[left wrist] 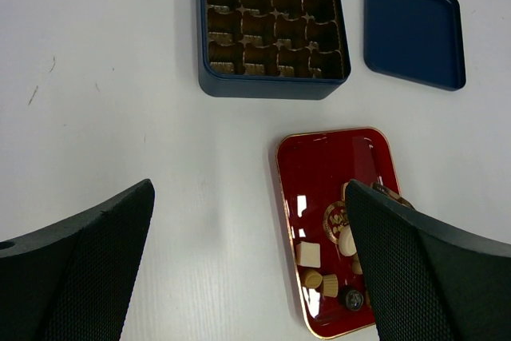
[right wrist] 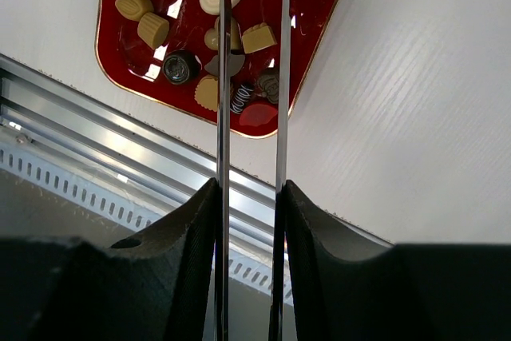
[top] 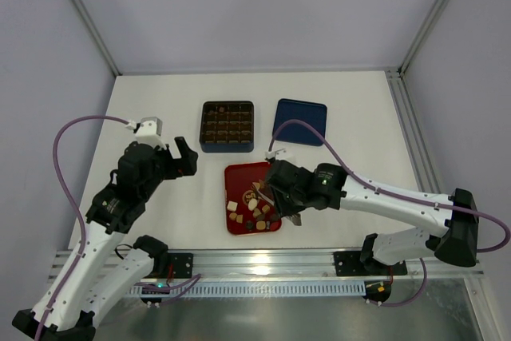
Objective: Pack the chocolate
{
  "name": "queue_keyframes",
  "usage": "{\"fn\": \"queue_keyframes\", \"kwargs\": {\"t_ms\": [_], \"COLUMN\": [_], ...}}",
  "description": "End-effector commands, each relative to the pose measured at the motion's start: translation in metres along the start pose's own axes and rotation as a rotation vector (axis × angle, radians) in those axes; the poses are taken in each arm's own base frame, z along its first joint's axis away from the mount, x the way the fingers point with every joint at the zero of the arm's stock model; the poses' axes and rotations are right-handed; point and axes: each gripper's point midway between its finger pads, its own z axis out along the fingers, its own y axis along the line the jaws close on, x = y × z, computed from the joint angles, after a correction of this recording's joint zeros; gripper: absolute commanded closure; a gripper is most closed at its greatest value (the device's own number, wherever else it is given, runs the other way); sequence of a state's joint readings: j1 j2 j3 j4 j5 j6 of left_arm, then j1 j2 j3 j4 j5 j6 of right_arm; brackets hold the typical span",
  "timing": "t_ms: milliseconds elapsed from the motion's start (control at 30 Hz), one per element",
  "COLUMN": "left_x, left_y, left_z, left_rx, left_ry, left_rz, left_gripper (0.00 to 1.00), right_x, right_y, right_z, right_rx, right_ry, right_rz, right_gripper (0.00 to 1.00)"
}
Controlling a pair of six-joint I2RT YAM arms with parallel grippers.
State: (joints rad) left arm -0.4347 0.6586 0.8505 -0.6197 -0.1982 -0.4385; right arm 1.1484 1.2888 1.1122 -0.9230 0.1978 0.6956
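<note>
Over the tray's (top: 242,175) right side, my right gripper (top: 266,196) hangs nearest the chocolate (right wrist: 152,29) directly below, jaws part-closed, grip unclear.

Room around flat red rectangular tray (top: 239,175)
Open white tabletop (top: 198,197) to its left; right gripper (top: 262,192) blocks its right half, perhaps touching chocolates (top: 237,215).

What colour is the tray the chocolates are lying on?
The tray is red with a gold rim; left wrist view shows it best.
</note>
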Motion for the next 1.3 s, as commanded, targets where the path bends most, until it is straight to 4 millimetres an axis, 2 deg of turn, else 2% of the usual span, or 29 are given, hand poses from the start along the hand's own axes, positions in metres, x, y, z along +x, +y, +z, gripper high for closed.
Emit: {"fn": "queue_keyframes", "kwargs": {"t_ms": [0, 433, 700, 800, 1267], "left_x": [-0.008, -0.008, -0.009, -0.008, -0.01], "left_y": [-0.003, -0.004, -0.004, -0.004, -0.003], "left_z": [-0.004, -0.003, -0.003, -0.002, -0.004], "left_rx": [0.01, 0.013, 0.012, 0.013, 0.009], "left_ry": [-0.022, -0.019, -0.023, -0.019, -0.027], "left_rz": [-0.009, -0.008, -0.007, -0.008, -0.01], "left_gripper": [0.01, 0.0, 0.0, 0.0, 0.0], "right_x": [-0.005, 0.004, 0.002, 0.001, -0.029], "right_y": [0.008, 0.011, 0.011, 0.011, 0.008], "right_z": [-0.004, 0.006, 0.007, 0.006, -0.029], "right_rx": [-0.039, -0.044, -0.034, -0.031, -0.014], "right_ry": [-0.038, -0.007, -0.016, -0.017, -0.104], "right_rz": [0.025, 0.027, 0.018, 0.015, -0.022], "right_gripper": [0.61, 0.65, 0.66, 0.71, 0.73]}}
